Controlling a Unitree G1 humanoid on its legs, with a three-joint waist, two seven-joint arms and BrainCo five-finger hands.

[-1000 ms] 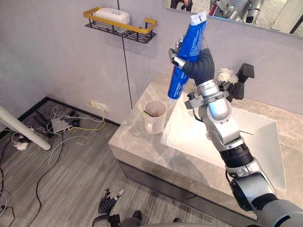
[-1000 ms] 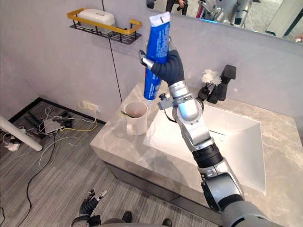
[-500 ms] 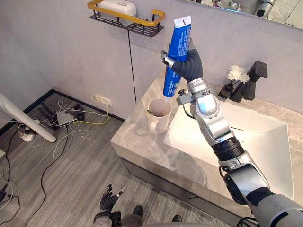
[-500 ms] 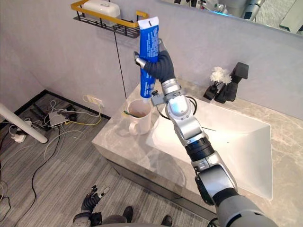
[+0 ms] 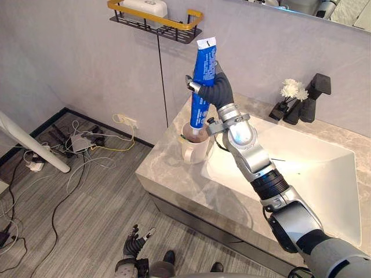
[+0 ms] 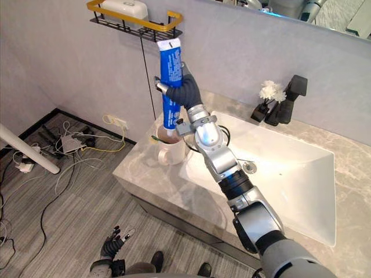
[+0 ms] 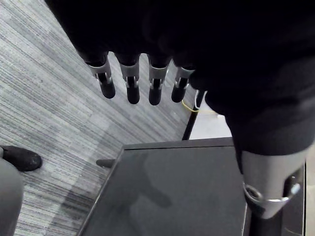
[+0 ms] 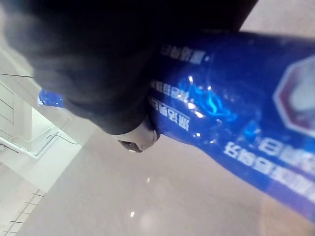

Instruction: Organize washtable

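Right hand [image 5: 215, 91] is up over the left part of the table [image 5: 165, 174], fingers and thumb wrapped tight round a blue tube [image 5: 203, 61]. It's gripping the tube about the middle. The tube stands nearly upright, flat crimped end on top. The right wrist view has the same blue tube right up against the dark cover, so the grip is solid.

The tube's bottom end sits right at the mouth of a white mug [image 5: 191, 153]. Can't tell if it's dipped inside or just above the rim. The mug stands upright on the table, just left of the sink [image 5: 307, 174], near the sink's near-left corner. Something thin leans at the mug's rim, too small to make out.

The sink is a white rectangular basin taking up most of the right side of the table. At its far edge there's a black tap [image 5: 316, 92], with white flowers [image 5: 293, 90] just to its left.

Up on the far wall, left of and above the tube, a black shelf [image 5: 174, 32] with a yellow rail holds a white box [image 5: 146, 7]. A mirror [image 5: 330, 8] runs along the wall to the right of the shelf.

Left hand [image 5: 134, 246] hangs low by the floor [image 5: 69, 220], near side, well apart from everything on the table. Its fingers [image 7: 130, 88] are straight and loose, with nothing in them. Cables [image 5: 87, 142] lie in a tangle on the floor at the far left by the wall.
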